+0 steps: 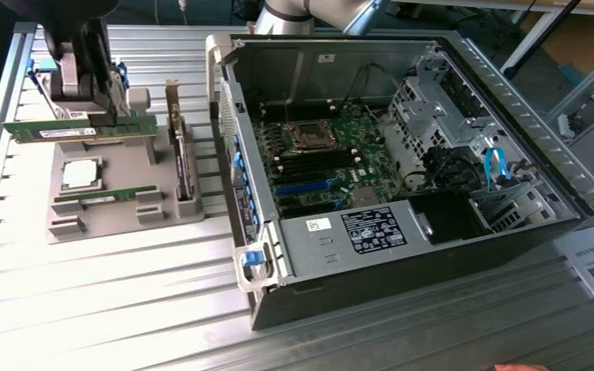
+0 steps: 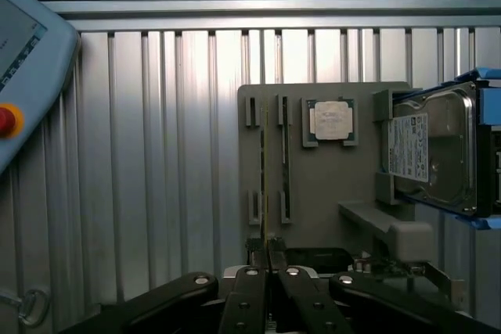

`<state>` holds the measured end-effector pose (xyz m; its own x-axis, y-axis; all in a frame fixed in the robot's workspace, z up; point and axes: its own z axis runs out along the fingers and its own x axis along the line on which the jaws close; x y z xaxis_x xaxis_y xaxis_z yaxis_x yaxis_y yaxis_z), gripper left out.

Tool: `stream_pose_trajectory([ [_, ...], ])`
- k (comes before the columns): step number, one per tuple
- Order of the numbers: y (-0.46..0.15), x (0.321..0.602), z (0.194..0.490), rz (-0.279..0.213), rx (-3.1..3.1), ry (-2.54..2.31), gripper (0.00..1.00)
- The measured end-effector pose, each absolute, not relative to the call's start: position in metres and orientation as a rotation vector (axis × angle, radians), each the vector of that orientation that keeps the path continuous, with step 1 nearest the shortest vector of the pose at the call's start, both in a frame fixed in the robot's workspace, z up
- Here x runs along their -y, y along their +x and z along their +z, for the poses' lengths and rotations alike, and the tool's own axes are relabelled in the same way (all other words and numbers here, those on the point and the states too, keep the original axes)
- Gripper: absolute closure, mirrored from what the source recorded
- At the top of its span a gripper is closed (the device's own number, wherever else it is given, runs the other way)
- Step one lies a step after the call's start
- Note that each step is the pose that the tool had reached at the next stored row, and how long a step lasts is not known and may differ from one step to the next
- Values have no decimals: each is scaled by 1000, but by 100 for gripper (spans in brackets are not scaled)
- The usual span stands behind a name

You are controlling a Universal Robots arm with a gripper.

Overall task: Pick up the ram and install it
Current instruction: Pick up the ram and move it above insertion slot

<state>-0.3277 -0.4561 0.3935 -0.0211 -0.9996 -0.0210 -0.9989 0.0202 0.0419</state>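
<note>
Above the gray holder (image 1: 121, 220), the ram (image 1: 80, 130) sits clamped between the jaws.

Bright glare on the slatted table (image 1: 121, 294); dim, shadowed wrist view

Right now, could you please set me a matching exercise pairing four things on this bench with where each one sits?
Things:
1. ram
2. second ram stick
3. processor chip
4. computer case

Places:
A. standing on edge in the grey holder
B. gripped by the pincer, above the holder
C. open, on the exterior view's right
D. lying flat in the holder

Pairs: 1-B; 2-A; 3-D; 4-C.
</note>
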Motion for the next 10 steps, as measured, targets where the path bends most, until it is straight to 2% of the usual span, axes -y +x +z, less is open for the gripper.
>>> stream_pose_trajectory([
  [10,-300,456,393,-72,2232,2187,88],
])
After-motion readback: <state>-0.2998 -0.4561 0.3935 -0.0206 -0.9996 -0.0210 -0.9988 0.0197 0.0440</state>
